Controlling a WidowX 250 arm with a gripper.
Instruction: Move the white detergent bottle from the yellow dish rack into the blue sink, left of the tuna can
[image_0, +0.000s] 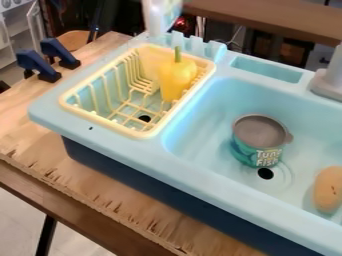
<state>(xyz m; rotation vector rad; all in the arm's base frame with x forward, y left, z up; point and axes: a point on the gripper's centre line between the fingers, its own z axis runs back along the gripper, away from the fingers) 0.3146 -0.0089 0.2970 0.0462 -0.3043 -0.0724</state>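
A yellow bell pepper (176, 80) with a green stem stands upright in the pale yellow dish rack (137, 134), at its right rear. In the light blue sink basin (224, 102), a teal tuna can (257, 142) with a grey top sits behind the dark drain hole. An orange-tan, potato-like object (328, 190) lies in the basin at the right edge of the view.
The sink unit (110, 142) rests on a wooden table (80, 182). Two blue-and-black clamps (37, 65) are at the table's left rear. A grey faucet base (329, 82) stands at the back right, and a white object (160, 17) rises behind the rack.
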